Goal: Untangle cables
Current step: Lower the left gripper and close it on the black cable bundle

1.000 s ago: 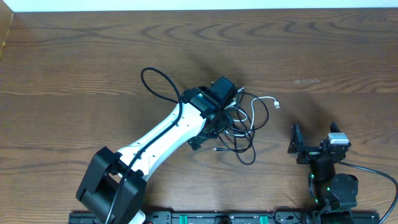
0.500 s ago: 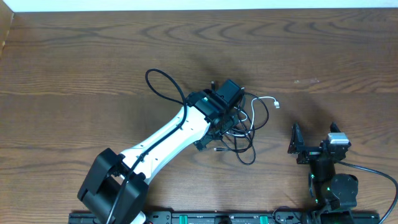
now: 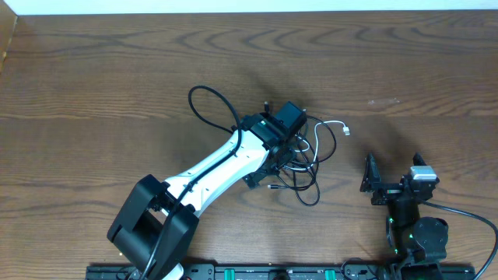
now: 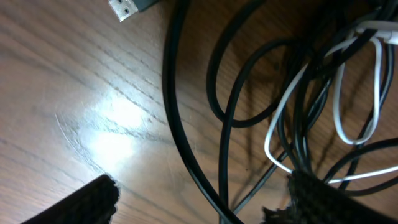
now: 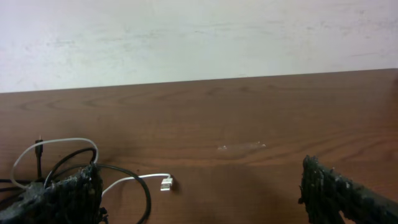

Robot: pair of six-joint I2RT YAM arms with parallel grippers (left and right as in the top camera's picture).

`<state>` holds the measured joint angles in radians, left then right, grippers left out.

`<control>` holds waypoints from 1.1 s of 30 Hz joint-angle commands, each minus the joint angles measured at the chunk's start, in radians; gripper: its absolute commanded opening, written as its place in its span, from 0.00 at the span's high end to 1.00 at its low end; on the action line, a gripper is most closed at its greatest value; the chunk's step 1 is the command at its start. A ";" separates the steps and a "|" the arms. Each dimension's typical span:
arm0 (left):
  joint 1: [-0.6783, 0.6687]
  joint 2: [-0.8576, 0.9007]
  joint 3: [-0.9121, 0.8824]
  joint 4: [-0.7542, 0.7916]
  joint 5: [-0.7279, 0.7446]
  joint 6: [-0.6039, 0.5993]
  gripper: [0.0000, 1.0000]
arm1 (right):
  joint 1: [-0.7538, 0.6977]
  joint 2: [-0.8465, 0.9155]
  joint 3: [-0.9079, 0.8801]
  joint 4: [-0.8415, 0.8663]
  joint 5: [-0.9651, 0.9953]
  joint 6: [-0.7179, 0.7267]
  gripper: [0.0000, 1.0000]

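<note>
Cables point(image 3: 305, 165) lie in one knot near the middle of the table point(image 3: 109, 70), just right of where my left arm point(image 3: 218, 159) ends. The black cables point(image 4: 177, 118) make up most of it, looped over one another. The white cable point(image 3: 333, 124) threads through them and runs out on the right side of the knot, its small plug point(image 5: 166, 183) resting on bare wood, clear of the loops.

From the left wrist I see the left gripper point(image 4: 205, 202) low over the knot with its jaws apart. One finger point(image 4: 87, 202) is on open wood; the other sits at the edge of the crowded strands, though I cannot tell whether it touches them. Several black strands cross the gap between the two and nothing is pinched. A USB plug point(image 4: 127, 7) on a black lead shows at the top edge of that view, lying flat on the table.

The right gripper point(image 3: 394, 177) sits near the front right of the table, well apart from the knot. Its jaws are spread wide and hold nothing, with wood, the white cable's plug and a black loop showing between them in the right wrist view. From there the knot is off to the left, partly hidden behind one finger.
</note>
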<state>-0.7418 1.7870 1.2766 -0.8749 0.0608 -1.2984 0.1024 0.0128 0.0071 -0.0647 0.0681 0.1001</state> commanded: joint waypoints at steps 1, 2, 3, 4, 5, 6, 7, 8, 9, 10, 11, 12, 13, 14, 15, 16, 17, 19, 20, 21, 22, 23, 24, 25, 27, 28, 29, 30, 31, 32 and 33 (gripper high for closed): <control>-0.002 0.007 -0.011 -0.001 -0.018 -0.009 0.20 | 0.002 -0.002 -0.002 -0.003 0.008 0.011 0.01; -0.002 0.007 -0.011 -0.001 -0.018 -0.009 0.21 | 0.002 -0.002 -0.002 -0.003 0.008 0.011 0.01; -0.002 0.007 -0.011 -0.001 -0.017 -0.009 0.22 | 0.002 -0.002 -0.002 -0.003 0.008 0.011 0.01; -0.002 0.007 -0.011 -0.001 -0.017 -0.009 0.23 | 0.002 -0.002 -0.002 -0.003 0.008 0.011 0.01; -0.004 0.007 -0.011 -0.001 -0.018 -0.010 0.23 | 0.002 -0.002 -0.002 -0.003 0.008 0.011 0.01; -0.008 0.007 -0.011 0.002 -0.017 -0.009 0.23 | 0.002 -0.002 -0.002 -0.003 0.008 0.011 0.01; -0.011 0.007 -0.011 0.005 -0.018 -0.009 0.23 | 0.002 -0.002 -0.002 -0.003 0.008 0.011 0.01; -0.018 0.007 -0.011 0.012 -0.017 -0.010 0.23 | 0.002 -0.002 -0.002 -0.003 0.008 0.011 0.01; -0.023 0.007 -0.011 0.019 -0.018 -0.009 0.23 | 0.002 -0.002 -0.002 -0.003 0.008 0.011 0.01; -0.029 0.007 -0.011 0.026 -0.018 -0.009 0.23 | 0.002 -0.002 -0.002 -0.003 0.008 0.011 0.01; -0.035 0.007 -0.011 0.032 -0.018 -0.009 0.24 | 0.002 -0.002 -0.002 -0.003 0.008 0.011 0.01; -0.039 0.007 -0.011 0.037 -0.019 -0.009 0.23 | 0.002 -0.002 -0.002 -0.003 0.008 0.011 0.01; -0.042 0.007 -0.011 0.040 -0.021 -0.009 0.23 | 0.002 -0.002 -0.002 -0.003 0.008 0.011 0.01; -0.043 0.007 -0.011 0.042 -0.021 -0.010 0.23 | 0.002 -0.002 -0.002 -0.003 0.008 0.011 0.01; -0.044 0.007 -0.011 0.044 -0.021 -0.010 0.23 | 0.002 -0.002 -0.002 -0.003 0.008 0.011 0.01; -0.045 0.008 -0.011 0.044 -0.021 -0.010 0.24 | 0.002 -0.002 -0.002 -0.003 0.008 0.011 0.01; -0.045 0.008 -0.011 0.044 -0.021 -0.009 0.24 | 0.002 -0.002 -0.002 -0.003 0.008 0.011 0.01; -0.044 0.009 -0.012 0.044 -0.022 -0.009 0.24 | 0.002 -0.002 -0.002 -0.003 0.008 0.011 0.01; -0.044 0.009 -0.012 0.044 -0.021 -0.010 0.27 | 0.002 -0.002 -0.002 -0.003 0.008 0.011 0.01; -0.045 0.010 -0.012 0.044 -0.021 -0.010 0.34 | 0.002 -0.002 -0.002 -0.003 0.008 0.011 0.01; -0.045 0.010 -0.012 0.044 -0.021 -0.010 0.43 | 0.002 -0.002 -0.002 -0.003 0.008 0.011 0.01; -0.045 0.011 -0.012 0.044 -0.022 -0.010 0.52 | 0.002 -0.002 -0.002 -0.003 0.008 0.011 0.01; -0.045 0.013 -0.012 0.045 -0.022 -0.010 0.60 | 0.002 -0.002 -0.002 -0.003 0.008 0.011 0.01; -0.045 0.016 -0.012 0.047 -0.021 -0.010 0.66 | 0.002 -0.002 -0.002 -0.003 0.008 0.011 0.01; -0.045 0.023 -0.012 0.048 -0.021 -0.010 0.68 | 0.002 -0.002 -0.002 -0.003 0.008 0.011 0.01; -0.045 0.027 -0.012 0.048 -0.021 -0.010 0.68 | 0.002 -0.002 -0.002 -0.003 0.008 0.011 0.01; -0.045 0.032 -0.012 0.048 -0.021 -0.010 0.68 | 0.002 -0.002 -0.002 -0.003 0.008 0.011 0.01; -0.045 0.038 -0.012 0.048 -0.021 -0.010 0.67 | 0.002 -0.002 -0.002 -0.003 0.008 0.011 0.02; -0.045 0.044 -0.012 0.048 -0.020 -0.010 0.67 | 0.002 -0.002 -0.002 -0.003 0.008 0.011 0.01; -0.045 0.051 -0.012 0.048 -0.018 -0.010 0.67 | 0.002 -0.002 -0.002 -0.003 0.008 0.011 0.01; -0.045 0.056 -0.012 0.048 -0.013 -0.010 0.67 | 0.002 -0.002 -0.002 -0.003 0.008 0.011 0.01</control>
<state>-0.7856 1.8111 1.2766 -0.8249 0.0601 -1.3083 0.1024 0.0128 0.0071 -0.0643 0.0681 0.1001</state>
